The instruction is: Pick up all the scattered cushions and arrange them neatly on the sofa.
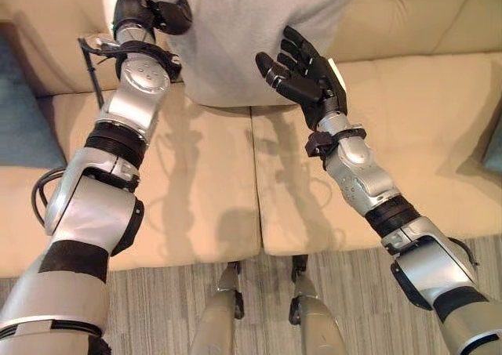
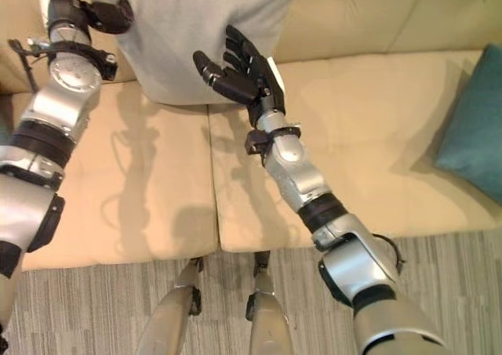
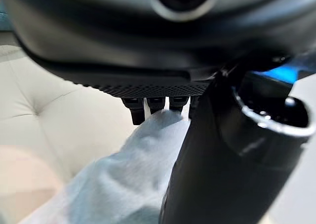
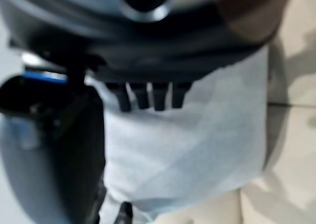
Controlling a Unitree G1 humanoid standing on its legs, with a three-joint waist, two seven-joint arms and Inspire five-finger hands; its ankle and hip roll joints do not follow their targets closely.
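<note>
Altogether three cushions show against the beige sofa (image 1: 196, 206), which serves as the landmark: one grey cushion (image 1: 243, 34) and two teal ones. The grey cushion stands against the sofa's backrest with its lower edge on the seat, right above the seam between the two seat pads. One teal cushion (image 1: 23, 112) lies at the sofa's left end, and the other teal cushion (image 2: 474, 128) leans at the sofa's right end; both are well apart from the grey one. Two hands are at the grey cushion. The left hand (image 1: 161, 14) is at its upper left edge, thumb curled over the fabric, and the left wrist view shows its fingers (image 3: 148, 108) spread open at the pale cloth. The right hand (image 1: 302, 73) hangs spread just in front of the cushion's lower right corner, fingers straight and apart, palm turned towards the fabric, gripping nothing. Striped carpet (image 1: 259, 308) runs along the sofa's front edge.
</note>
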